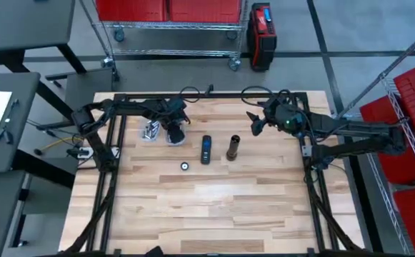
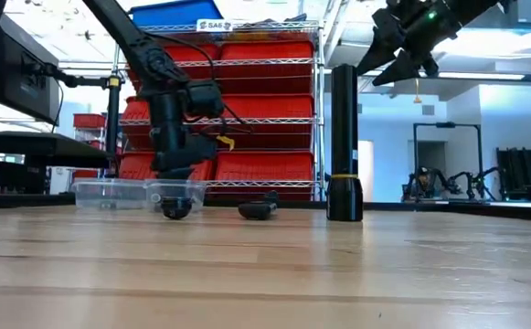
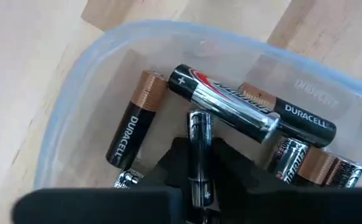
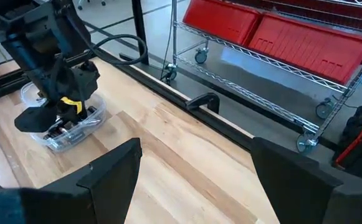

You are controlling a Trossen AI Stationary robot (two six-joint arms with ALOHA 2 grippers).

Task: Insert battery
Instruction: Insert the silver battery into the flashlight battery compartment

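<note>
At the table's left, the left gripper (image 3: 199,177) reaches down into a clear plastic tub (image 1: 150,130), its fingers clamped on a silver battery (image 3: 199,149) among loose copper-topped black cells. Further right lie a small cap (image 1: 185,165) and a dark remote-like device (image 1: 206,149); a black flashlight body (image 1: 233,148) stands upright. The right gripper (image 4: 193,168) hovers raised, spread wide.

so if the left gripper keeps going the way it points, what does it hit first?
The left gripper points down into the clear battery tub; its fingers already straddle a silver battery, so that comes first, then likely the tub floor.
</note>
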